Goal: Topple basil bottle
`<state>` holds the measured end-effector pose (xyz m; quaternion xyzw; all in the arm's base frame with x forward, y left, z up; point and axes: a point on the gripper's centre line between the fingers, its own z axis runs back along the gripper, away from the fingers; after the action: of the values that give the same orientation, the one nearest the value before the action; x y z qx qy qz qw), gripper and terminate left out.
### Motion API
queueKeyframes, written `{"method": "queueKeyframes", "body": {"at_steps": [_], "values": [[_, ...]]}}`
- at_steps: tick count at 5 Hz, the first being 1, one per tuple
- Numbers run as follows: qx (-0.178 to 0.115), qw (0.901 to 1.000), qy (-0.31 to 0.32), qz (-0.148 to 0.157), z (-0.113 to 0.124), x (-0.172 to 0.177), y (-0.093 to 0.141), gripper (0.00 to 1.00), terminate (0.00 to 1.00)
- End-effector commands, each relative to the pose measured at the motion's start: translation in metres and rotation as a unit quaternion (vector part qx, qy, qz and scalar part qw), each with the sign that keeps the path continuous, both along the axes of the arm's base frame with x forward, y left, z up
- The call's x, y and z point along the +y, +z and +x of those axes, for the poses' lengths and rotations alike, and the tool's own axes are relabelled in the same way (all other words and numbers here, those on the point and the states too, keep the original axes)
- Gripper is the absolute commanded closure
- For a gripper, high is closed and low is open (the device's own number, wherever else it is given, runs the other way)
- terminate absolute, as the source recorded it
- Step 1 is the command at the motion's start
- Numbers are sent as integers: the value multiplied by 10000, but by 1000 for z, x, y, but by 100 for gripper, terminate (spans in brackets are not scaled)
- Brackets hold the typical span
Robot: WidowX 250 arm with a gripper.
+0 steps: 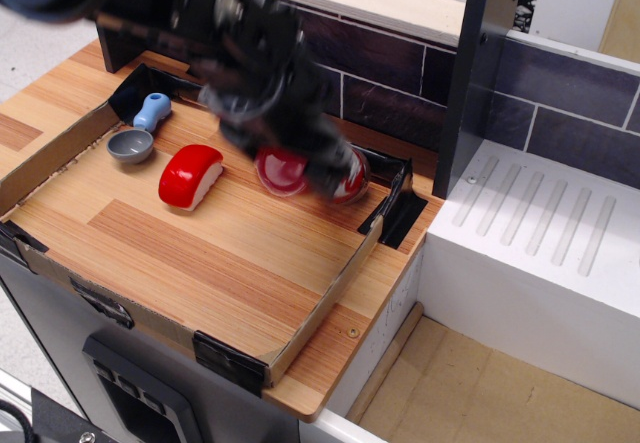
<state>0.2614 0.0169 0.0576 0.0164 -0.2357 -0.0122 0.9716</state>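
The basil bottle [345,179] is tipped far over to the left in the back right part of the tray, its red lid [282,171] facing front-left and its base near the tray's back right corner. My gripper [305,155] is blurred by motion and leans down from the upper left. It sits around the bottle's upper part, just behind the lid, and looks shut on it. The arm hides much of the bottle's body.
A red-and-white sushi toy [190,175] lies left of the bottle. A grey scoop with a blue handle [133,143] sits at the tray's left. Low cardboard tray walls [330,288] ring the wooden floor. A dark post [470,73] and a white ribbed rack [540,223] stand to the right.
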Motion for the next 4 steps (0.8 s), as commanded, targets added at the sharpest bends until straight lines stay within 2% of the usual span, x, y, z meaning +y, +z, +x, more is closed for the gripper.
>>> {"method": "queueKeyframes", "body": {"at_steps": [1,2,3,4], "values": [[168,9998,30,103,-21,-2,-10,100,0],[340,9993,-22,164,-26,-4,-26,100,0],[462,9988,59,134,-24,-3,-35,0,0],[566,9984,80,-45,-22,-5,-31,0,0]]}}
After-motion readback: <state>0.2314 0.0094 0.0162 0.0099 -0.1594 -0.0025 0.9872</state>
